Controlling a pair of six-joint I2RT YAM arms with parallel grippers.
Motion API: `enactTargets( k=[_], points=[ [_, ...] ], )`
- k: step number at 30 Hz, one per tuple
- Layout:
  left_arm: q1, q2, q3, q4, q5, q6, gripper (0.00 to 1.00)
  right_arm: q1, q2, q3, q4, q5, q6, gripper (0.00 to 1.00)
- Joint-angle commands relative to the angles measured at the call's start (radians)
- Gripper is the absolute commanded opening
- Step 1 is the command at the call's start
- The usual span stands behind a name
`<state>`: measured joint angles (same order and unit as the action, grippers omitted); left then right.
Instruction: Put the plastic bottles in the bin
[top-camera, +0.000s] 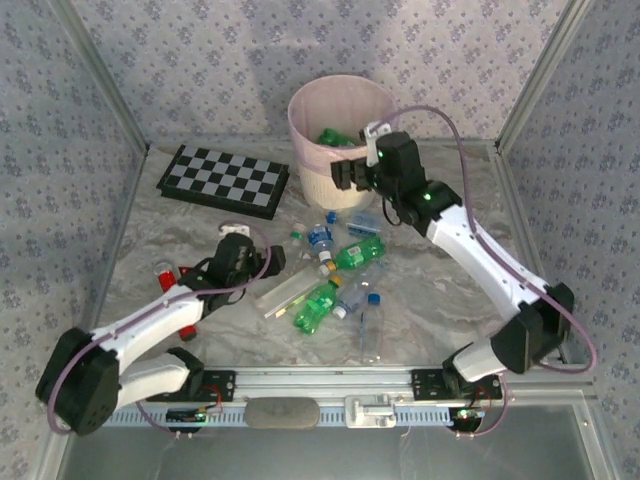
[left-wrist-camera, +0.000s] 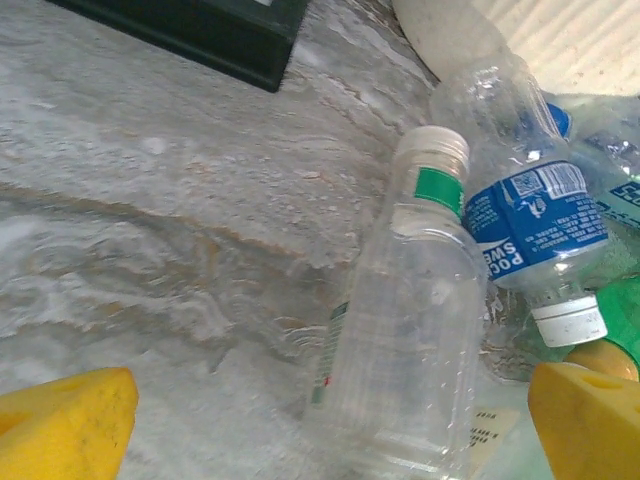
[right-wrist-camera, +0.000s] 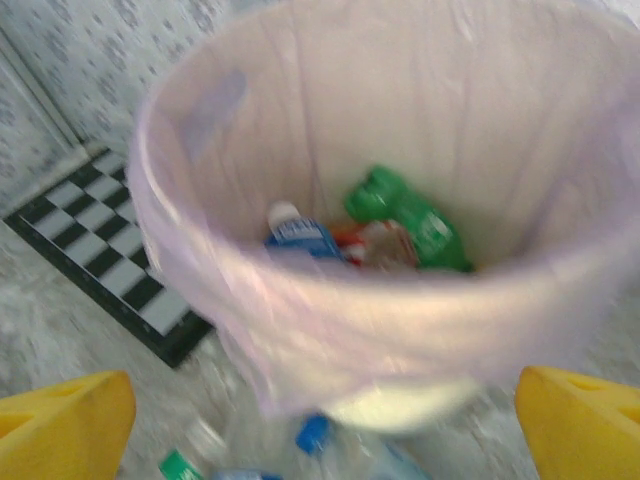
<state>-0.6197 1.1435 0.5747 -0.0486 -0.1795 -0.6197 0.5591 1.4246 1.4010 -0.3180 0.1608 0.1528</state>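
Left wrist view has the left hand (left-wrist-camera: 325, 430) low over the table (left-wrist-camera: 150, 250), its yellow pads spread wide and holding nothing, with a clear white-capped bottle (left-wrist-camera: 400, 330) lying between them. A blue-labelled bottle (left-wrist-camera: 530, 220) lies touching it, so closing here could, I reckon, pinch both or squirt the smooth one out sideways. Over at the bin (top-camera: 320, 180), the right hand (top-camera: 355, 175) hangs wide open and empty just beside the near rim. A careless swing could snag the pink liner (right-wrist-camera: 200, 280) and tip the bin. Several bottles (right-wrist-camera: 400, 215) lie inside, and loose bottles (top-camera: 335, 275) litter the table between the arms.
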Motion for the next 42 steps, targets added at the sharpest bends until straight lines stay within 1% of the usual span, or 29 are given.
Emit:
enactTargets(
  k=[1,4,7,10,13,15,20,24,28,31,34,38,42],
  points=[
    [-0.035,0.086,0.082,0.051,0.021,0.034,1.0,0.006,-0.112,-0.106,-0.041,0.094,0.042,0.99],
    [-0.069,0.16,0.138,0.059,0.004,0.043,1.0,0.005,-0.194,-0.242,-0.114,0.15,0.118,0.99],
    [-0.076,0.209,0.177,0.057,-0.012,0.031,1.0,0.006,-0.278,-0.384,-0.127,0.166,0.24,0.99],
    [-0.076,0.237,0.208,0.044,-0.031,0.018,1.0,0.008,-0.34,-0.51,-0.14,0.141,0.362,0.99],
    [-0.077,0.249,0.223,0.022,-0.061,0.003,1.0,0.014,-0.39,-0.6,-0.165,0.116,0.486,0.99],
    [-0.077,0.25,0.227,0.007,-0.087,-0.009,1.0,0.021,-0.416,-0.652,-0.17,0.075,0.561,0.99],
    [-0.076,0.25,0.226,-0.016,-0.13,-0.03,1.0,0.085,-0.447,-0.754,-0.194,-0.01,0.706,0.99],
    [-0.076,0.253,0.219,-0.016,-0.142,-0.04,1.0,0.189,-0.452,-0.807,-0.217,-0.033,0.794,0.99],
    [-0.074,0.263,0.215,-0.016,-0.15,-0.044,1.0,0.316,-0.445,-0.834,-0.241,-0.007,0.883,0.99],
    [-0.075,0.263,0.213,-0.017,-0.154,-0.043,1.0,0.387,-0.423,-0.845,-0.26,0.007,0.94,0.98],
    [-0.074,0.259,0.206,-0.017,-0.163,-0.042,1.0,0.424,-0.384,-0.848,-0.247,0.001,0.967,0.98],
    [-0.075,0.246,0.193,-0.019,-0.172,-0.047,1.0,0.436,-0.319,-0.836,-0.231,-0.01,0.951,0.96],
    [-0.073,0.229,0.179,-0.026,-0.184,-0.046,1.0,0.44,-0.275,-0.839,-0.222,-0.01,0.948,0.9]
  ],
)
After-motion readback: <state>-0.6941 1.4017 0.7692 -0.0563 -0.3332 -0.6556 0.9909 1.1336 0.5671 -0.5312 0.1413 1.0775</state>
